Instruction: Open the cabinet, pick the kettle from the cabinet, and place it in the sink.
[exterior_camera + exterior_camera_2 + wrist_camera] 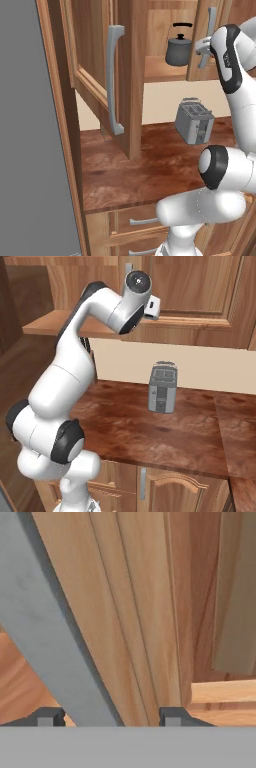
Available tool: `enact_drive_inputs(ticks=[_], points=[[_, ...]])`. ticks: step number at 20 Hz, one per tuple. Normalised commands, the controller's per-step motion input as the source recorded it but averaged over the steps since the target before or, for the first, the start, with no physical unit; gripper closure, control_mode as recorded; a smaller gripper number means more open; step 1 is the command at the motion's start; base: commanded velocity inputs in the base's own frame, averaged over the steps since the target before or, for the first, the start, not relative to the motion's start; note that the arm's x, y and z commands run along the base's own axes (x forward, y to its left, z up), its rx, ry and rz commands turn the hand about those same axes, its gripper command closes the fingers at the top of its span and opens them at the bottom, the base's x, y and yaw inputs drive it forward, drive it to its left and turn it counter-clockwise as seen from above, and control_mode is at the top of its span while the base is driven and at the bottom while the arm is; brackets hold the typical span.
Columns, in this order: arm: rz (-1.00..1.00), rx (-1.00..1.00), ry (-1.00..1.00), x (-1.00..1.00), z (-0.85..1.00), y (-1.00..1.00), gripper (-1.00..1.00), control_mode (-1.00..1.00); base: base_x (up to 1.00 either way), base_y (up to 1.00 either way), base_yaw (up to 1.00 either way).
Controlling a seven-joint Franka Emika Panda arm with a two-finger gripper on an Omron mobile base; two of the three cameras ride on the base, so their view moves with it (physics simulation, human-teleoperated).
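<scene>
Midway through the job, the white arm reached up to the wall cabinet (131, 75), whose left door (102, 75) already stood swung wide over the counter (150, 170). Its gripper (106, 716) sat at the grey bar handle (45, 637) of the right door (200, 45), which looked shut and still screened one side of the shelf. From the camera on the hand, the handle ran between the two dark fingertips (46, 717), one on each side, with a gap visible between the far tip and the bar; the jaws stood spread around the handle, and whether they had yet pinched it could not be told.

On the shelf the kettle (178, 46) stood upright and untouched (dark grey, with a black arched handle), just beside the inner edge of that right door and well apart from the fingers. Below it, a boxy silver toaster (194, 121) sat on the reddish-brown counter against the pale wall, clear of the arm.

As a reading of progress, the opening step appeared only partly done: one door out of the way, the other apparently being worked. Everything after that seemed still ahead: reaching in, taking the kettle by its handle or body, lifting it out past the doors, and carrying it to the sink.
</scene>
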Motion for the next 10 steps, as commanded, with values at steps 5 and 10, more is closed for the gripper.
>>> enact_drive_inputs(ticks=[5,10], points=[[-0.01,0.0,-0.11,0.42,-0.14,0.23,1.0,-1.0,0.0,0.0,0.0],[-0.04,0.0,-0.15,0.41,-0.13,0.29,1.0,-1.0,0.0,0.0,0.0]])
